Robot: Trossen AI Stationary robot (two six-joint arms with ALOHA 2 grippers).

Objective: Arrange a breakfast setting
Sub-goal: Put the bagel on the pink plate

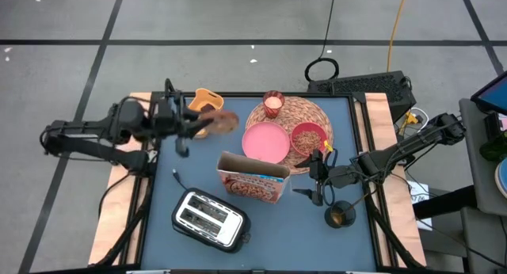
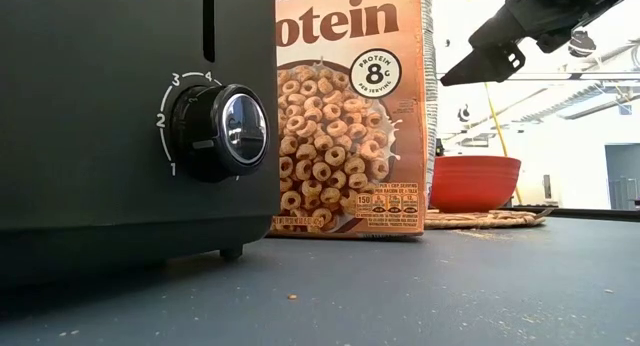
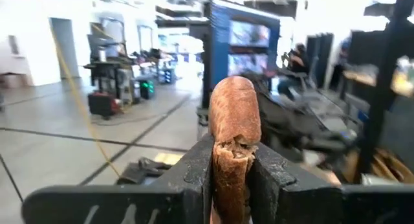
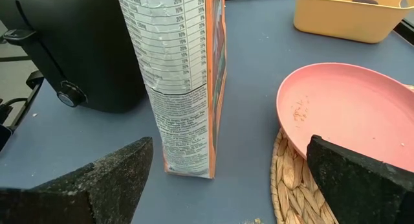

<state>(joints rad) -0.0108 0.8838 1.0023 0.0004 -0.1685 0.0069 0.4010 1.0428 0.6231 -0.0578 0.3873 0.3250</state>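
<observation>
My left gripper (image 1: 212,123) is shut on a brown bagel (image 1: 226,122), held above the table between a yellow bin and the round woven mat (image 1: 305,112); the bagel also shows in the left wrist view (image 3: 234,114). On the mat sit the pink plate (image 1: 265,142), the red bowl (image 1: 307,137) with cereal in it, and the small glass (image 1: 273,104). The brown cereal box (image 1: 253,179) stands upright on the table near the plate. My right gripper (image 1: 320,177) is open and empty, right of the box and above the table (image 4: 226,191). I see no fruit or spoon. My left gripper pinches the bagel between its two fingers (image 3: 275,179), one on each flat face, at the bagel's near rim (image 3: 231,160). The fingers reach level from the table's left. The bagel stands on edge, sticks out past the fingertips and is lifted clear of the table.
A black toaster (image 1: 207,218) stands near the front edge, left of the box, with its cord (image 1: 176,176) beside it. A yellow bin (image 1: 207,98) sits at the far edge. A small dark round thing (image 1: 341,215) lies at front right. Bare tabletop (image 1: 190,159) lies left of the plate.
</observation>
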